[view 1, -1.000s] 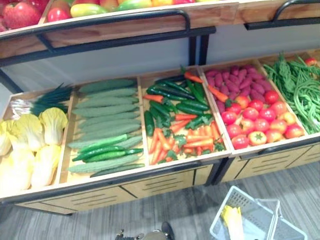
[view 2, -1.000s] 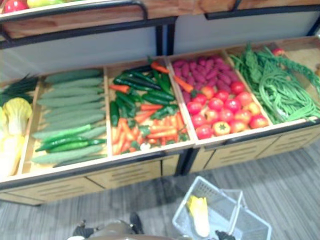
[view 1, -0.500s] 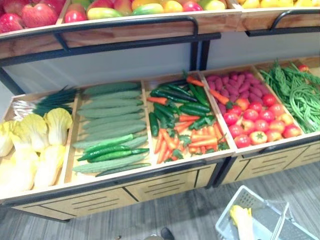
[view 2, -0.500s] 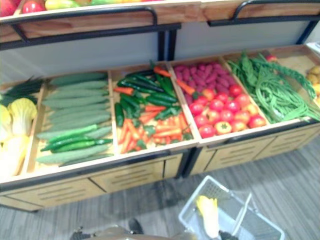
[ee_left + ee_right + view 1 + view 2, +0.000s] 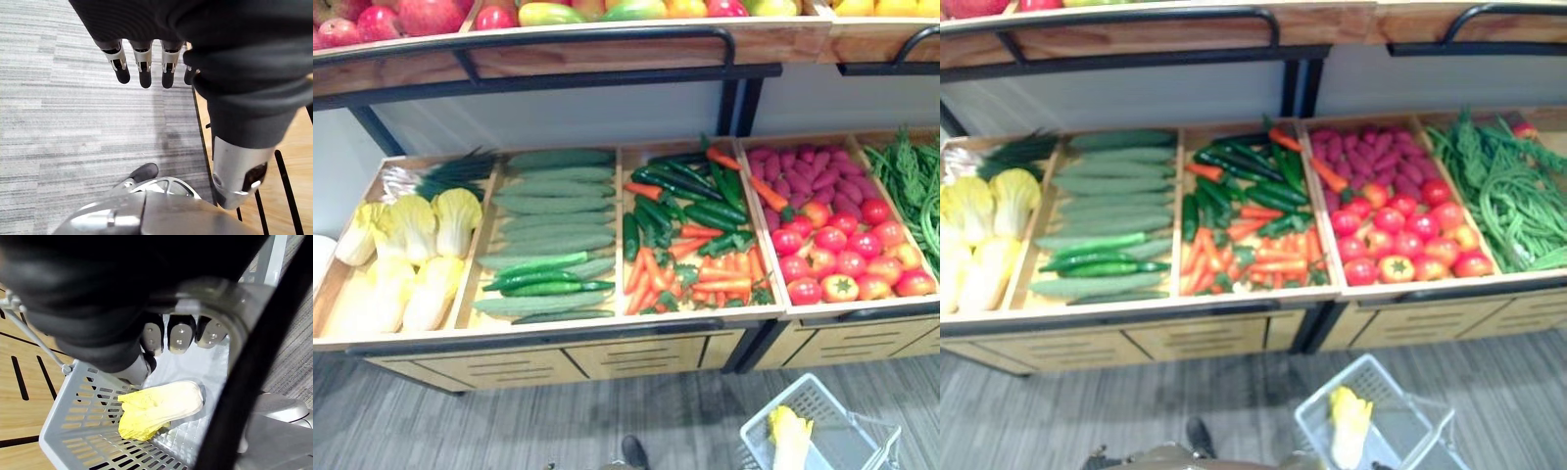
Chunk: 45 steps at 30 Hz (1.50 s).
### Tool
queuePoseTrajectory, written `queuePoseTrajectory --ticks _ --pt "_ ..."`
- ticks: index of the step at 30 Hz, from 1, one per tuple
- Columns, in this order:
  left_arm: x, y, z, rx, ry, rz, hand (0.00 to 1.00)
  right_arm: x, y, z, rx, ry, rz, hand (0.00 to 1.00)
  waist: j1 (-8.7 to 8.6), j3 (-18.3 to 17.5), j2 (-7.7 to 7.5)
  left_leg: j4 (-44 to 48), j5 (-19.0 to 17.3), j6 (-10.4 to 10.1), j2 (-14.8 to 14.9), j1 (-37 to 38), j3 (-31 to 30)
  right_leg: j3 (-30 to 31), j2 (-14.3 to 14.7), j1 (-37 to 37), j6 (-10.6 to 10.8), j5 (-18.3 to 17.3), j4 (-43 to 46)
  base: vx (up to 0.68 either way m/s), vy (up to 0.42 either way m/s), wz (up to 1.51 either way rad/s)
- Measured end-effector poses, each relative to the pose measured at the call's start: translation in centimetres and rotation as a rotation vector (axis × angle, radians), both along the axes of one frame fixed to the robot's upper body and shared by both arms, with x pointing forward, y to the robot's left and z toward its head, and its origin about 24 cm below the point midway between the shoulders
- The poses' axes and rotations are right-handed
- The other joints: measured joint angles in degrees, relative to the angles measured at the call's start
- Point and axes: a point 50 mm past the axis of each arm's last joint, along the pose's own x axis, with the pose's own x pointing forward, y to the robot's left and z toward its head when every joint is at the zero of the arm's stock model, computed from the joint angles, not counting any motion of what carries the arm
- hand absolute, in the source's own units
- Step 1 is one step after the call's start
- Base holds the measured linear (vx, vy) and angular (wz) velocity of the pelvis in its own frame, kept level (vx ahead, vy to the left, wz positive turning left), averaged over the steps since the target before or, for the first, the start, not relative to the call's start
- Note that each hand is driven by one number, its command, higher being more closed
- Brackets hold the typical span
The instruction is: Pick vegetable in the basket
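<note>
One yellow cabbage is found lying in the bottom of the pale basket, which is carried low at the near right, in front of the produce stand. The right hand is seen with its fingers curled round the basket's handle. The left hand is held over the floor with fingers straight and nothing in them. One pick is judged complete; any further vegetable, such as the cucumbers, is not yet reached for.
</note>
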Motion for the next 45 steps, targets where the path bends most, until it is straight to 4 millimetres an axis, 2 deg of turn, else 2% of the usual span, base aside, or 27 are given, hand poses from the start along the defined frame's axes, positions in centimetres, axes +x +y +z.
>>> queuePoseTrajectory --ticks 2,5,8,10,15,17,21,24,27,29,34,38,40,41,43,45 --pt "0.2 0.2 0.1 0.007 -0.010 -0.004 0.00 -0.4 0.3 -0.1 0.007 0.010 -0.003 1.00 -0.10 -0.3 -0.44 0.1 0.6 0.9 0.6 0.3 -0.5 -1.0 0.7 1.1 -0.1 1.4 -0.9 0.15 -0.041 0.03" --pt "0.9 0.2 0.3 0.010 -0.033 -0.022 0.00 -0.9 0.3 -0.2 0.007 0.022 -0.015 1.00 -0.37 -0.5 -0.20 0.3 0.9 1.0 0.8 0.5 -1.6 -2.4 1.2 2.3 -0.2 1.5 -1.5 0.14 -0.033 0.16" --pt "2.9 -0.1 1.5 0.010 -0.175 0.028 0.00 -1.2 0.3 -0.2 0.009 0.021 -0.051 1.00 -0.72 -0.6 0.09 0.3 0.9 0.9 0.8 1.4 -2.8 -4.0 1.4 4.4 -0.2 1.5 -2.4 0.11 -0.026 0.19" --pt "4.7 0.0 3.0 0.038 -0.329 0.112 0.00 -1.5 0.3 -0.2 0.007 0.022 -0.077 1.00 -0.48 -0.6 0.29 0.1 0.8 0.8 0.8 1.8 -3.2 -4.6 1.5 5.4 -0.2 1.5 -2.8 0.06 -0.019 0.14" --pt "6.5 2.9 5.9 0.214 -0.506 0.322 0.00 -1.4 0.6 -0.2 0.000 0.010 -0.086 1.00 -1.29 -0.7 0.81 0.0 0.4 0.3 0.8 3.1 -2.7 -4.2 1.5 6.5 -0.4 1.4 -3.7 0.00 0.003 -0.08" --pt "7.9 4.5 8.4 0.343 -0.617 0.376 0.00 -2.0 0.5 -0.2 -0.008 0.020 -0.090 1.00 -1.41 -0.9 1.22 -0.1 0.1 0.1 1.0 3.6 -2.0 -3.8 1.5 6.6 -0.7 1.2 -3.9 -0.04 0.011 -0.12" --pt "9.7 5.8 11.0 0.514 -0.687 0.302 0.00 -1.9 0.6 -0.1 -0.024 0.025 -0.042 1.00 -1.77 -1.2 1.65 -0.1 -0.3 -0.3 1.4 4.2 -0.8 -2.4 1.8 6.4 -1.5 0.7 -3.9 -0.02 0.016 -0.19" --pt "11.5 6.1 13.3 0.626 -0.765 0.178 0.00 -1.8 0.5 -0.1 -0.037 0.031 -0.003 1.00 -2.62 -1.5 1.82 0.0 -0.4 -0.4 1.6 4.3 0.3 -1.4 1.9 5.9 -1.5 0.7 -3.9 0.02 0.012 -0.16" --pt "13.6 5.2 15.1 0.706 -0.831 -0.036 0.00 -1.7 0.5 0.0 -0.046 0.026 0.019 1.00 -2.96 -1.9 1.92 0.0 -0.7 -0.7 1.9 4.4 1.7 -0.1 2.1 5.1 -1.6 0.9 -3.9 0.05 0.011 -0.22" --pt "15.0 3.9 16.0 0.707 -0.878 -0.200 0.00 -1.8 0.5 0.0 -0.049 0.022 0.024 1.00 -3.00 -2.0 1.97 0.0 -0.9 -0.9 1.9 4.5 2.2 0.9 2.2 4.6 -1.1 1.2 -3.9 0.07 0.006 -0.23" --pt "17.9 -2.5 17.4 0.608 -0.995 -0.811 0.00 -1.9 0.2 0.1 -0.045 0.012 0.022 1.00 -3.43 -2.4 2.45 0.1 -1.2 -1.5 2.2 4.9 4.9 3.2 2.4 3.5 -1.1 1.4 -4.0 0.10 0.002 -0.26" --pt "18.8 -5.0 18.2 0.623 -1.038 -1.094 0.00 -1.8 -0.3 0.2 -0.059 0.008 0.028 1.00 -4.77 -2.7 3.30 0.3 -1.3 -1.6 2.2 5.3 6.3 4.6 2.5 2.9 -1.1 1.5 -4.0 0.09 0.000 -0.23" --pt "19.1 -6.0 18.4 0.623 -1.045 -1.200 0.00 -1.9 -0.4 0.3 -0.061 0.010 0.029 1.00 -4.84 -2.7 3.45 0.3 -1.3 -1.6 2.3 6.0 6.4 5.5 2.6 3.0 -1.1 1.5 -4.0 0.05 -0.009 -0.27" --pt "19.1 -6.4 18.4 0.611 -1.052 -1.235 0.00 -1.8 -0.5 0.3 -0.063 0.011 0.036 1.00 -4.92 -2.9 3.64 0.3 -1.3 -1.6 2.4 6.2 6.4 5.7 2.6 2.9 -1.1 1.5 -4.0 0.04 -0.018 -0.22" --pt "19.2 -7.2 18.6 0.590 -1.063 -1.304 0.00 -1.6 -0.7 0.4 -0.072 0.010 0.054 1.00 -6.15 -2.8 3.88 0.3 -1.3 -1.6 2.6 6.1 6.4 5.6 2.6 2.8 -1.1 1.5 -4.0 0.03 -0.013 -0.06" --pt "19.4 -8.0 18.7 0.578 -1.074 -1.353 0.00 -1.4 -0.9 0.5 -0.079 0.009 0.070 1.00 -6.20 -2.7 4.00 0.3 -1.4 -1.7 2.7 6.1 6.4 5.9 2.6 2.3 -1.1 1.5 -3.8 0.00 -0.002 -0.10"
